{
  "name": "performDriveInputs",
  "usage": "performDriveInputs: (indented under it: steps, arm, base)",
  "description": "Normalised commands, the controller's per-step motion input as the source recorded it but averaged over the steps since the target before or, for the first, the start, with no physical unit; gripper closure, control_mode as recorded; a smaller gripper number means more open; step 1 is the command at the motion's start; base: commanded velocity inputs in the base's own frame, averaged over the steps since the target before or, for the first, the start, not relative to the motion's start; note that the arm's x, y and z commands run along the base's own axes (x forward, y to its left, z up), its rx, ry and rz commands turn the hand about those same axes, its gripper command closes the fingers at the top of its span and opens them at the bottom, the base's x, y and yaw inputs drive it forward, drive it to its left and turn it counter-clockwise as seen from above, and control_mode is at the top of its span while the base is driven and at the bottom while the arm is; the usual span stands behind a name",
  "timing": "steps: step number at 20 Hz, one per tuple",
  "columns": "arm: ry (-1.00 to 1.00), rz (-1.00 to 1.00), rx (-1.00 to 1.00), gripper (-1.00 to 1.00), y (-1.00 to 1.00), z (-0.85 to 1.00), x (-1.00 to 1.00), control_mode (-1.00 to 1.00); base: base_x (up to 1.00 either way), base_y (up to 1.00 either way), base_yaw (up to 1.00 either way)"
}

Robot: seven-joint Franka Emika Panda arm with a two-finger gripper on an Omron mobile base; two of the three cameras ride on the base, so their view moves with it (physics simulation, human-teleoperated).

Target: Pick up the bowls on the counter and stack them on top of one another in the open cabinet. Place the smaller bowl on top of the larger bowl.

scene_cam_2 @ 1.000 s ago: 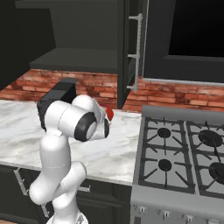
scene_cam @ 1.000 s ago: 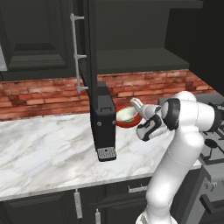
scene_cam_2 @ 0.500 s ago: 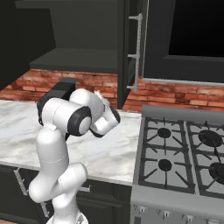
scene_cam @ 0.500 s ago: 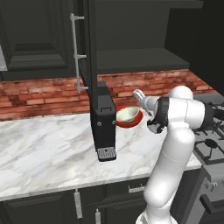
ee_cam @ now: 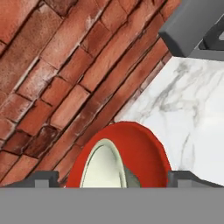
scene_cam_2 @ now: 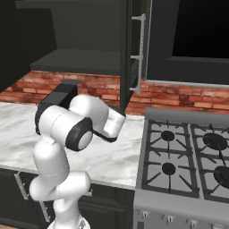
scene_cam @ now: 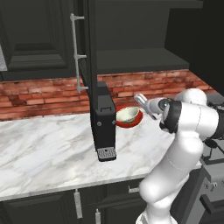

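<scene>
From the left base view, my gripper (scene_cam: 141,99) reaches toward the brick wall, just beside the larger bowl (scene_cam: 131,121), which sits on the bench (scene_cam: 48,148) close to the wall. The smaller bowl (scene_cam: 127,114) already rests inside the red one. Above them stands the open cabinet (scene_cam: 131,59) with its dark shelf, and its door (scene_cam: 99,118) hangs to the left of the bowls.

From the right base view, my own arm covers the bowls; I see the bench (scene_cam_2: 114,156) beside the stove (scene_cam_2: 188,152) and the cabinet shelf (scene_cam_2: 80,60) above.

Along the hand view, the red bowl (ee_cam: 144,153) is low in the centre with the cream bowl (ee_cam: 105,168) in it, between my two finger tips (ee_cam: 41,178). The tips stand wide apart and hold nothing.

I judge this is a fresh approach after drawing back up from the bowls. Next I must come lower over a rim, close on it, then lift clear of the door toward the shelf.
</scene>
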Motion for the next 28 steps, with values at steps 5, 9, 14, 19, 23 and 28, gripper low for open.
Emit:
performDriveInputs:
  steps: [5,9,14,19,23,28]
  arm:
    - [0.03,-0.06,0.00,-1.00,0.07,0.90,-0.46,-1.00]
    - [0.06,-0.07,-0.04,-1.00,0.18,1.00,-0.26,-1.00]
    - [0.17,-0.05,-0.08,-1.00,0.11,0.96,-0.30,-1.00]
    - [0.27,-0.02,-0.08,-1.00,0.01,0.56,-0.12,-1.00]
    - [0.07,-0.02,0.01,-1.00,-0.01,0.27,0.00,-1.00]
    - [0.23,-0.02,0.00,-1.00,0.00,0.99,-0.03,-1.00]
  base:
    - [0.00,0.00,0.00]
    - [0.00,0.00,0.00]
    - [0.00,0.00,0.00]
    - [0.00,0.00,0.00]
    - [0.00,0.00,0.00]
    - [0.00,0.00,0.00]
